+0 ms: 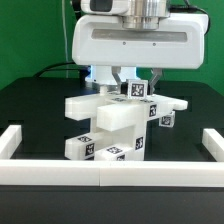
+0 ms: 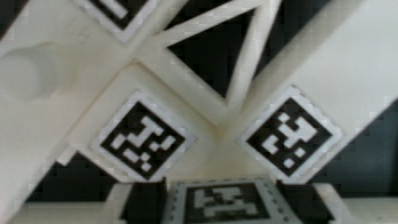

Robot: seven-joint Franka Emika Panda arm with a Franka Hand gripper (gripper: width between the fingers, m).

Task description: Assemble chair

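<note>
Jaws sit narrow for you, one of the fingers (image 1: 120, 77) on each side of the topmost tagged piece of the chair (image 1: 112, 120), and as far as your exterior view shows they are closed on that piece. Your chair stands near the middle of the black table (image 1: 35, 110), directly under the broad white end of the arm (image 1: 135, 40), as a stack of white slabs and bars, some jutting toward the exterior view's left and right. A low white border rail (image 1: 60, 167) runs across the front and turns back at both ends, so the chair sits inside that three-sided fence, apart from it. For labels you have the tags (image 1: 88, 150): black-and-white square patterns on the faces of the parts, several on the lower pieces and one between the fingers. Your wrist view fills with the chair (image 2: 214, 110) up close, two tags standing on their corners side by side and a third on a nearby face, all too blurred to read.
</note>
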